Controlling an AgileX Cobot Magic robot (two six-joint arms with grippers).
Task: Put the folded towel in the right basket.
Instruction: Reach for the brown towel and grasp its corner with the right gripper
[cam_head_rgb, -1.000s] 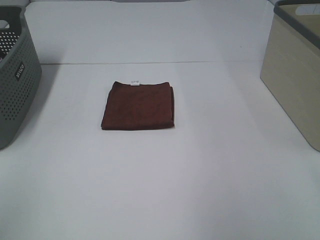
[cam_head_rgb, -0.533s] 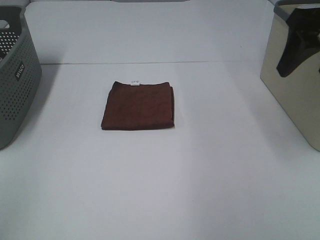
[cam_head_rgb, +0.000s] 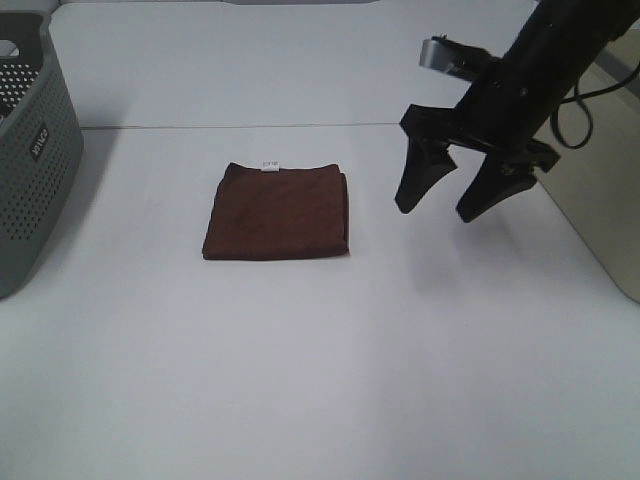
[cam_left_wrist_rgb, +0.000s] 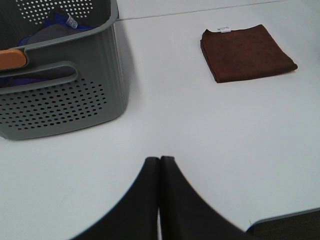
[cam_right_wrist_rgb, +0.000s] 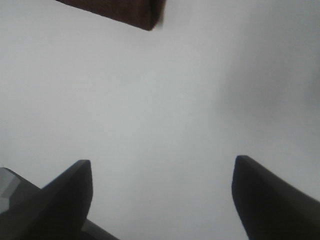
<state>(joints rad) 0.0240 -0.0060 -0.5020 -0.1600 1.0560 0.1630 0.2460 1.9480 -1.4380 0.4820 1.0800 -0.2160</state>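
A dark brown folded towel (cam_head_rgb: 277, 211) with a small white tag lies flat on the white table, left of centre. It also shows in the left wrist view (cam_left_wrist_rgb: 246, 52), and one corner shows in the right wrist view (cam_right_wrist_rgb: 131, 12). My right gripper (cam_head_rgb: 438, 213) is open and empty, hanging above the table to the right of the towel. The beige right basket (cam_head_rgb: 603, 195) stands at the right edge, partly hidden by the right arm. My left gripper (cam_left_wrist_rgb: 160, 165) is shut and empty, out of the exterior high view.
A grey perforated basket (cam_head_rgb: 30, 150) stands at the left edge; in the left wrist view (cam_left_wrist_rgb: 55, 95) it holds blue, grey and orange items. The table's front edge shows in the left wrist view (cam_left_wrist_rgb: 285, 216).
My right arm has swung in from over the right basket to the left and down, and now hangs open just right of the towel. The towel has not moved.
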